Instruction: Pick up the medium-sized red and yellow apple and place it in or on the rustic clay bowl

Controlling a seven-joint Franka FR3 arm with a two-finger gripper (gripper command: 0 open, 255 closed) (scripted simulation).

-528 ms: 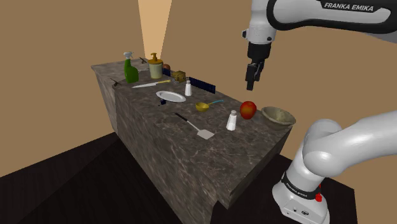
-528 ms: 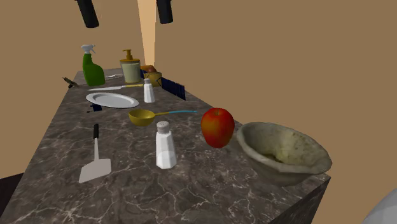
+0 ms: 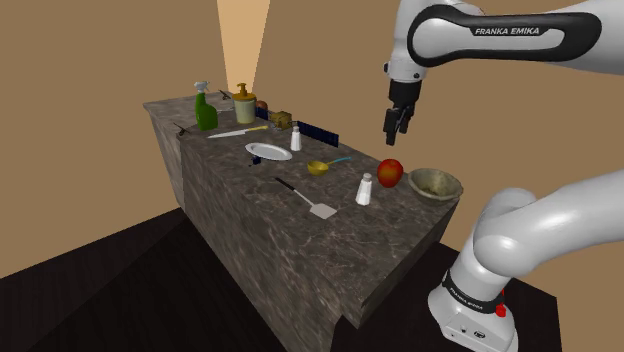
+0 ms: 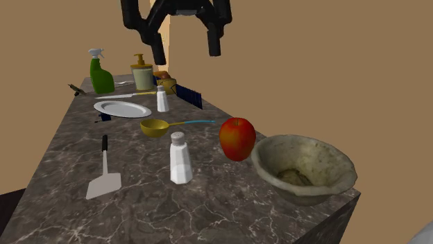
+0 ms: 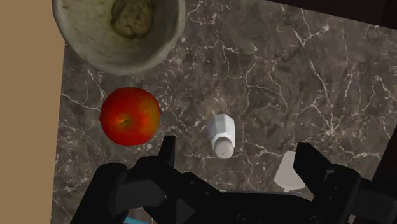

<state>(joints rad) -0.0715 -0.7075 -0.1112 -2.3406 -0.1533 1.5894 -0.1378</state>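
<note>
Two fingers (image 4: 214, 43) spread wide, nothing between them. Gripper (image 3: 396, 122) has come down a little and hangs high over the counter (image 3: 300, 240). Apple (image 3: 390, 172) unmoved, on the counter just beside the bowl (image 3: 442, 194). Judged: approach only begun; descent and grasp remain.

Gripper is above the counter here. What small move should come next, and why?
Probably a sideways shift toward the apple before descending. The open gripper hangs well above the counter, and in the wrist view the white shaker lines up between its fingers, while the apple sits outside one finger, untouched, next to the bowl.
</note>
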